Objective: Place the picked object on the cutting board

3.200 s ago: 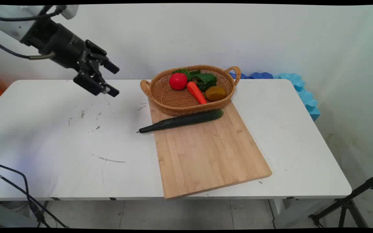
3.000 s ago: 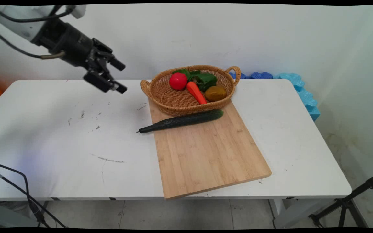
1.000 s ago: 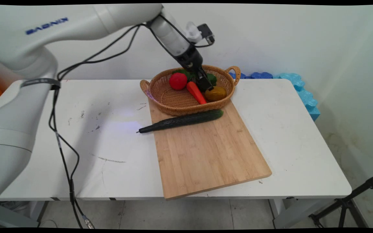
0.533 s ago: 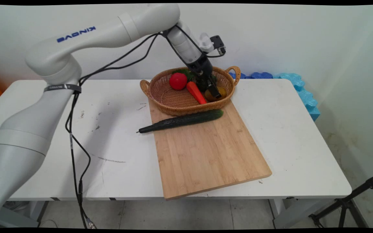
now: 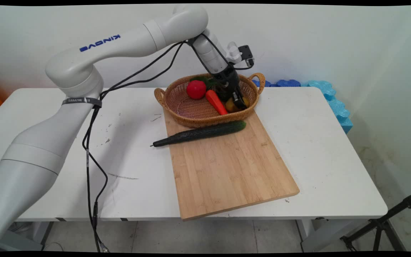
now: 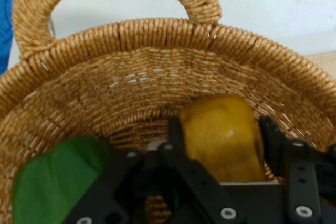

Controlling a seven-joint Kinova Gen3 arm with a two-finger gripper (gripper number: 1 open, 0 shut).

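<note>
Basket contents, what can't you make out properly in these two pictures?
- Potato: in the main view, mostly hidden behind the gripper.
- Green vegetable: in the hand view, cut off by the bottom edge and the gripper's linkage; in the main view, mostly behind the arm. Its kind is unclear.
- Tomato, carrot and cucumber: outside the hand view.
- Basket floor under the potato: hidden in both views.
</note>
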